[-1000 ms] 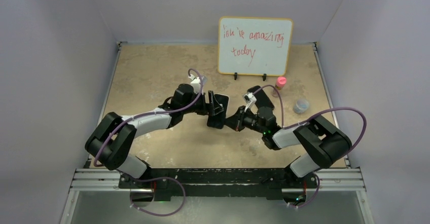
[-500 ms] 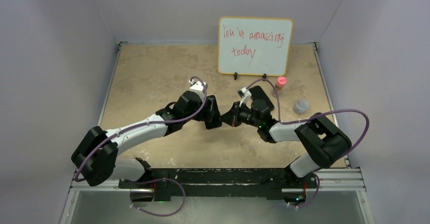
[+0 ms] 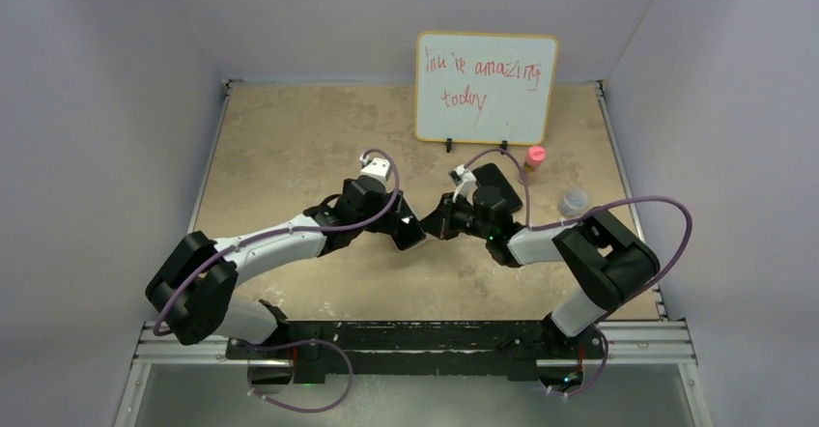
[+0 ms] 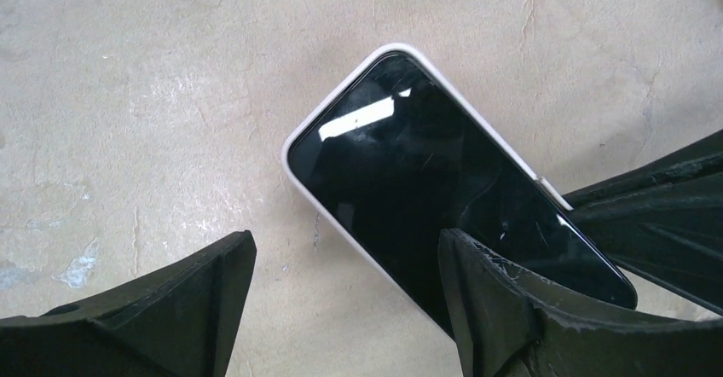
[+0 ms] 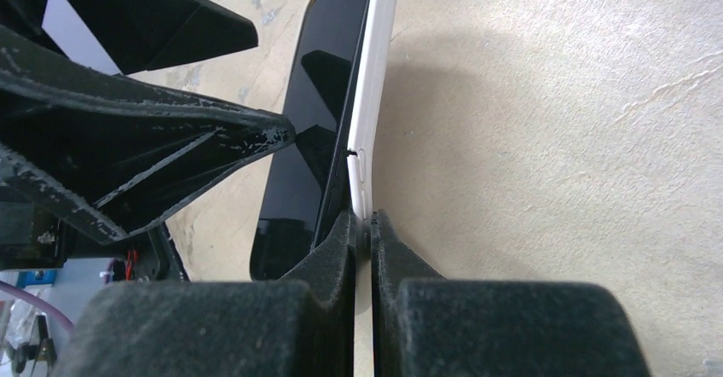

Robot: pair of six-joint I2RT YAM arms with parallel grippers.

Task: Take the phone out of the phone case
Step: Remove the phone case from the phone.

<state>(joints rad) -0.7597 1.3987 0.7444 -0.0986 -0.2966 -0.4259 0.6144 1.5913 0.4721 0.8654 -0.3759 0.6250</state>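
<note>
**A:** The left gripper (image 4: 345,253) is hanging with its jaws apart, in front of the black glass-fronted phone (image 4: 409,172) without pinching it. Why?

**B:** I judge it is making room for a fresh hold on the phone's long edge. The phone is sitting partly inside the white plastic phone case (image 5: 375,70), low over the beige mottled tabletop (image 4: 128,95). Whether it is touching the tabletop I cannot tell.

**A:** And the right side?

**B:** The right gripper (image 5: 368,223) is clamping on the case's rim alone. That is peeling the shell away, and near that end the black slab is parting from the white wall.

**A:** Compared with a second ago?

**B:** From above, the phone is still standing out as a raised slab between the arms. The grippers are meeting closer together, and the left jaws are spreading wider.
</note>
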